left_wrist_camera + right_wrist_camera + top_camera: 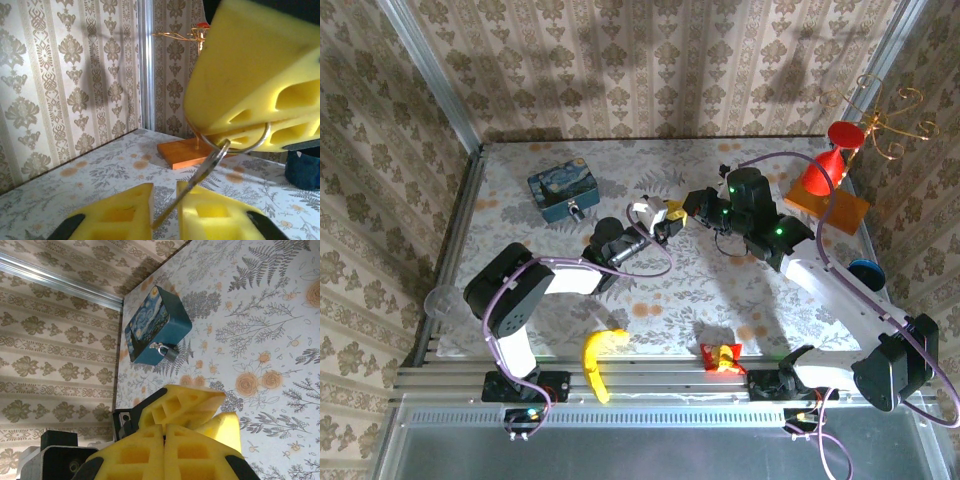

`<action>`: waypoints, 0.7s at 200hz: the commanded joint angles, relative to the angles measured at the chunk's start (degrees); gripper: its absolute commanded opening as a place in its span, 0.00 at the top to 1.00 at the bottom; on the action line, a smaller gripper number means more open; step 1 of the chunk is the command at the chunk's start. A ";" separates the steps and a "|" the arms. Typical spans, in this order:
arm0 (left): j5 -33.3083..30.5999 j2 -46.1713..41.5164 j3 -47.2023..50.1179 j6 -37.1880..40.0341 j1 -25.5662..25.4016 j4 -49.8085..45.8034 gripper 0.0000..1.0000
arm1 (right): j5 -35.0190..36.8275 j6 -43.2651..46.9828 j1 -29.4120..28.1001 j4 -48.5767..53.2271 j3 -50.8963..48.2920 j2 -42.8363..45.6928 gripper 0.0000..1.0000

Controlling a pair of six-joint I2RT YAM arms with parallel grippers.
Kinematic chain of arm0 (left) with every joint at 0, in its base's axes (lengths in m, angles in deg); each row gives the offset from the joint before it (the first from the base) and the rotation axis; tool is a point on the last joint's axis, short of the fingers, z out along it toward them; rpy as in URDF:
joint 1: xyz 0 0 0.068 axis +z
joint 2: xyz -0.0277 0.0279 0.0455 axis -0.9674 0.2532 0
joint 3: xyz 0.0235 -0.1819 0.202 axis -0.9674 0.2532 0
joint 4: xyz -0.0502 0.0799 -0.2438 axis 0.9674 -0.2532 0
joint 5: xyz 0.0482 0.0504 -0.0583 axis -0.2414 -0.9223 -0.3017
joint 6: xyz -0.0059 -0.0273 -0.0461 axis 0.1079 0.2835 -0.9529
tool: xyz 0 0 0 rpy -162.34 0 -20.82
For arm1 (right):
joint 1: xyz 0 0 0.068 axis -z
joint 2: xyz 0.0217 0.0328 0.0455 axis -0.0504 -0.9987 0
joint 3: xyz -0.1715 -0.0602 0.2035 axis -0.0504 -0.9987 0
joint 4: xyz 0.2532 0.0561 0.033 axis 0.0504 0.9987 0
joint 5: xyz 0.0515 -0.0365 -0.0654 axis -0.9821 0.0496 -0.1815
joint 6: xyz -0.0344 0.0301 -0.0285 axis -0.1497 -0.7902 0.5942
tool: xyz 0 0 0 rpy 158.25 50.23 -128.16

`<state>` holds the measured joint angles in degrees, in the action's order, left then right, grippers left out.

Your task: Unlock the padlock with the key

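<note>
The padlock point(167, 352) is a tiny silvery lock hanging on the front of the blue painted tin box point(150, 330), which sits at the back left of the table point(563, 192). Both grippers meet mid-table, well right of the box. My right gripper point(164, 427) is shut on a metal key ring point(250, 145). From the ring the key point(200, 182) hangs down at a slant. Its blade passes between the yellow fingers of my left gripper point(165, 192), slanting across the gap with its tip at the left one. In the top view the left gripper point(665, 222) faces the right gripper point(680, 212).
An orange wooden base point(825, 205) with a red cone point(820, 172) and a gold wire stand point(880, 125) are at the back right. A banana point(598, 360) and a red snack packet point(722, 357) lie near the front edge. A clear cup point(440, 300) sits at the left edge.
</note>
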<state>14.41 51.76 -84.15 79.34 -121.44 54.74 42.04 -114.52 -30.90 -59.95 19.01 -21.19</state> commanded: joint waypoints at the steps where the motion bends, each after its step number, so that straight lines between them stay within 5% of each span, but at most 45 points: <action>1: -0.08 -0.19 -0.42 0.44 -0.30 1.69 0.91 | -0.31 -0.67 -0.47 -0.67 -0.58 0.49 1.00; 18: 0.05 -1.24 0.34 0.97 -0.17 0.84 1.00 | 0.12 -0.05 -0.47 -0.08 -0.45 0.42 1.00; 84: 2.87 -11.03 4.70 3.93 1.05 -8.54 1.00 | 0.47 2.60 -0.45 0.73 0.09 0.09 0.99; 140: 10.09 -19.83 1.19 4.84 4.21 -30.10 1.00 | -6.16 10.91 -0.38 0.19 3.78 -0.75 0.55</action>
<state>19.52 36.11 -80.15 82.69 -118.71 36.23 39.85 -109.49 -31.05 -60.97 19.32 -21.56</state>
